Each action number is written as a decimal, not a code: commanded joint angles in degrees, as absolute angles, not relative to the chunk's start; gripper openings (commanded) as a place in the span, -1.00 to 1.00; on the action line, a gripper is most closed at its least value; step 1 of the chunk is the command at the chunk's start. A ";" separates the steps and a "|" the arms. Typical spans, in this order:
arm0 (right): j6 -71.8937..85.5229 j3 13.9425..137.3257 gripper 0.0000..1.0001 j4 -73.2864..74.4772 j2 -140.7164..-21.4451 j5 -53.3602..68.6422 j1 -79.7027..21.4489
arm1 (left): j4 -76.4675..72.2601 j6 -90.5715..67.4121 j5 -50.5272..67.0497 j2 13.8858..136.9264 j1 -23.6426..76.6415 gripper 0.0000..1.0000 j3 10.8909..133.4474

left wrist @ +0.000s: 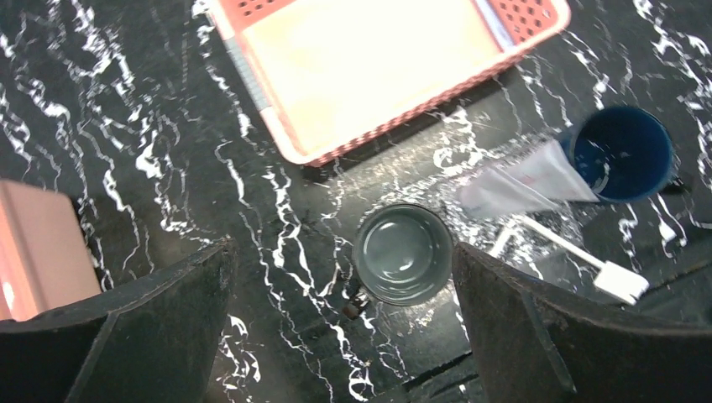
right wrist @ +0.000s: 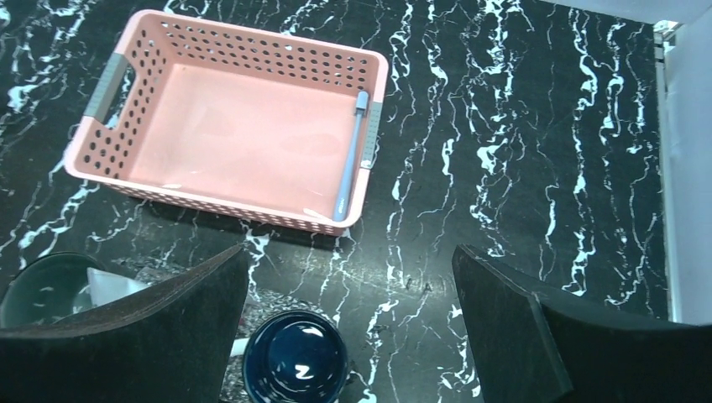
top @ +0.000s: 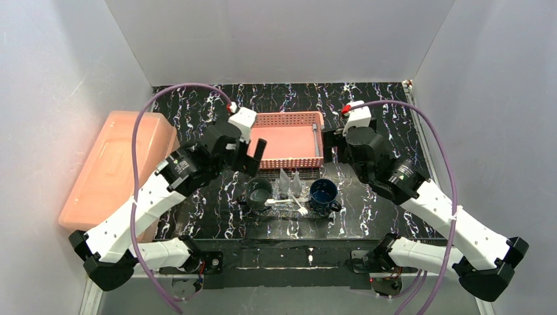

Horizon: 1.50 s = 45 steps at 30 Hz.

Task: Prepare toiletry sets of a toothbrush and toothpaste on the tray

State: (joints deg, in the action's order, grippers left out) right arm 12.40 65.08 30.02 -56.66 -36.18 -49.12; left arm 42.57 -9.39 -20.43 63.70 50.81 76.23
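The clear glittery tray point(top: 286, 213) lies at the front middle of the table. On it stand a grey-green cup point(top: 259, 192) and a dark blue cup point(top: 324, 193). Two pale toothpaste tubes point(top: 289, 181) and two white toothbrushes point(top: 293, 201) lie between the cups. My left gripper point(top: 253, 156) is open and empty above the table, left of and behind the grey-green cup point(left wrist: 403, 254). The left wrist view also shows a tube point(left wrist: 525, 185) and the toothbrushes point(left wrist: 571, 252). My right gripper point(top: 328, 147) is open and empty behind the blue cup point(right wrist: 294, 361).
A pink perforated basket point(top: 289, 119) stands behind the tray. It holds a blue-grey toothbrush point(right wrist: 351, 155) along its right wall. A big salmon plastic box point(top: 118, 167) lies at the left table edge. White walls close in the sides and back.
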 commanded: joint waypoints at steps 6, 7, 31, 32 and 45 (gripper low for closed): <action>8.81 70.12 0.97 29.66 -60.04 -38.80 -42.28 | 42.74 -10.89 -11.70 61.37 36.58 0.97 76.73; 8.80 70.13 0.97 29.07 -60.23 -37.33 -40.63 | 42.72 -11.23 -11.50 61.33 35.70 0.97 76.73; 11.88 54.10 0.97 18.56 -54.90 -15.61 -18.98 | 29.06 -12.05 -14.06 44.01 32.52 0.97 59.82; 11.13 52.27 0.97 17.78 -52.31 -13.60 -18.98 | 27.29 -12.09 -11.54 41.96 32.52 0.97 57.57; 9.56 41.47 0.97 13.37 -35.24 -4.19 -19.04 | 19.68 -12.13 -6.26 33.15 32.52 0.97 47.74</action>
